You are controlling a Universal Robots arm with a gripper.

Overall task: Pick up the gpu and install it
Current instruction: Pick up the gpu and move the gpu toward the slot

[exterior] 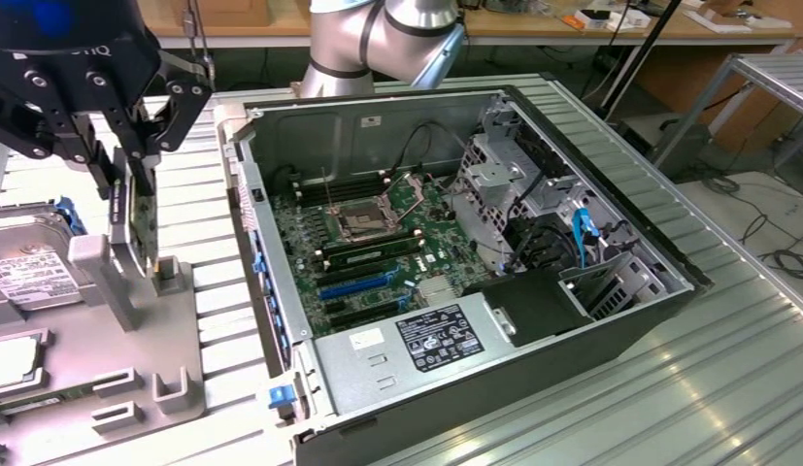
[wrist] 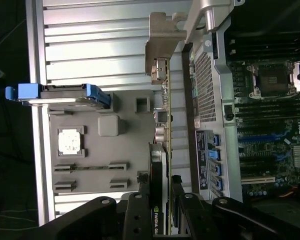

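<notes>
Exterior view: the thin green-and-black gpu card [exterior: 144, 228] w/ silver end bracket [wrist: 164, 37] is pinched upright by the partly closed black gripper [exterior: 132, 165], over the grey holder tray [exterior: 194, 330] at left, well apart from the open black pc case [exterior: 362, 131]. Risk: card may be twisted in the narrow pinch, or snagged on tray posts if swung sideways.

gpu [wrist: 164, 115]: green board, matt silver metal bracket. Shiny ribbed metal table [exterior: 712, 388]. Matt grey plastic holder tray [exterior: 168, 349].
</notes>
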